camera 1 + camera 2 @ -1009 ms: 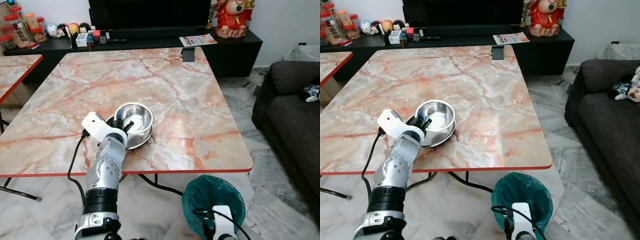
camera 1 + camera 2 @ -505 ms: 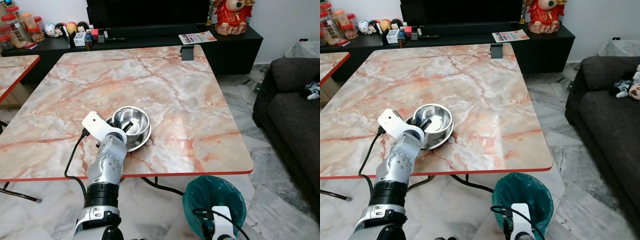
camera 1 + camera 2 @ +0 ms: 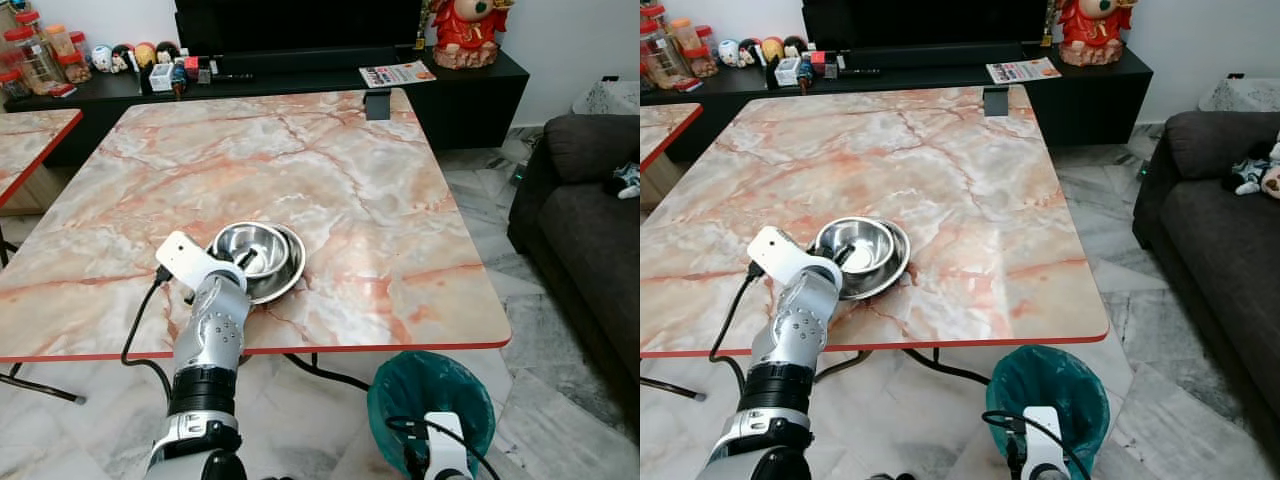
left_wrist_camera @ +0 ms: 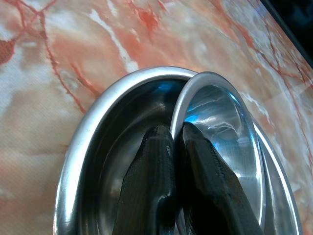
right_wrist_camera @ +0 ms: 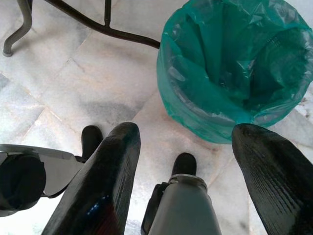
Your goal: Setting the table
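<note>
Two steel bowls sit nested near the front left of the marble table (image 3: 330, 170). The smaller upper bowl (image 3: 247, 247) is tilted inside the larger lower bowl (image 3: 288, 268). My left gripper (image 3: 238, 268) is shut on the near rim of the upper bowl (image 4: 215, 127), one finger inside it and one outside, as the left wrist view shows over the lower bowl (image 4: 105, 142). My right gripper (image 5: 183, 142) hangs open low beside the table, above the floor.
A bin lined with a green bag (image 3: 432, 398) stands on the floor by the table's front right corner. A dark sofa (image 3: 590, 220) is on the right. A black TV cabinet (image 3: 300, 80) with jars and figurines runs behind the table. A second marble table (image 3: 25, 140) is at left.
My left gripper has drawn the upper bowl leftward and toward the table's front edge, tilting it within the lower bowl. The right arm has stayed put.
</note>
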Motion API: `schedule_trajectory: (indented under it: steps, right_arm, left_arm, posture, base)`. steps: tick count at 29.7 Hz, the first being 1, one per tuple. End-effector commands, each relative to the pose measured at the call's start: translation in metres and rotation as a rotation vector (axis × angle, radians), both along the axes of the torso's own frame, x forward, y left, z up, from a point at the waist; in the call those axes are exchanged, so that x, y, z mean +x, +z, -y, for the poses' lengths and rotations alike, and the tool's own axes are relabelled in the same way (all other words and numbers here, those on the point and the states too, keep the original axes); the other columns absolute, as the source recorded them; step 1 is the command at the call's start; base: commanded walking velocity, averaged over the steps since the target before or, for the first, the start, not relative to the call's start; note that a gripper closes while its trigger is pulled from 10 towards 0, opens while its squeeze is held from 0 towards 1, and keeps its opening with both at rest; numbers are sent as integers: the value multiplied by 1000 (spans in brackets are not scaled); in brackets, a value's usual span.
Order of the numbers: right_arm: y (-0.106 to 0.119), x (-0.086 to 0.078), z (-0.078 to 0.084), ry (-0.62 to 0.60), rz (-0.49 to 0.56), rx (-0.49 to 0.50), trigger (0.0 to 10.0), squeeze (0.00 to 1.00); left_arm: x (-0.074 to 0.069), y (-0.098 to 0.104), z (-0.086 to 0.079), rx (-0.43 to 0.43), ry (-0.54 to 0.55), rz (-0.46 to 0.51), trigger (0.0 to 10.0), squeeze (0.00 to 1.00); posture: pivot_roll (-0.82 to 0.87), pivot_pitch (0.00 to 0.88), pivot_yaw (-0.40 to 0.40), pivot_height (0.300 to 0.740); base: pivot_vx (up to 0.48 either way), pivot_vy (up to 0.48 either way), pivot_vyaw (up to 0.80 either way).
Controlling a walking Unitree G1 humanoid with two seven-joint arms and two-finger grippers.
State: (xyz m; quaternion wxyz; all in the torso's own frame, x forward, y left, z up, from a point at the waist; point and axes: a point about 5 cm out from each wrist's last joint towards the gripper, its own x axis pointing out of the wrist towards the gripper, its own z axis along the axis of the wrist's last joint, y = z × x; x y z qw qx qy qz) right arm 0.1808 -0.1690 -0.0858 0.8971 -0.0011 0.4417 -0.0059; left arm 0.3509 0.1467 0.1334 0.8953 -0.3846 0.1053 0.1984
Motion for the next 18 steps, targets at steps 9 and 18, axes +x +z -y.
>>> schedule_trajectory:
  steps: [9, 18]
  right_arm:
    - [1, 2, 1, -7, 5, -2, 10000, 0]
    - [1, 3, 2, -6, 6, -3, 10000, 0]
  left_arm:
    - [6, 6, 5, -31, 16, 7, 10000, 922]
    - [7, 11, 1, -23, 28, 15, 10000, 0]
  posture:
    - [18, 37, 68, 723]
    - [22, 35, 66, 723]
  base:
    - [0, 0, 0]
    - [0, 0, 0]
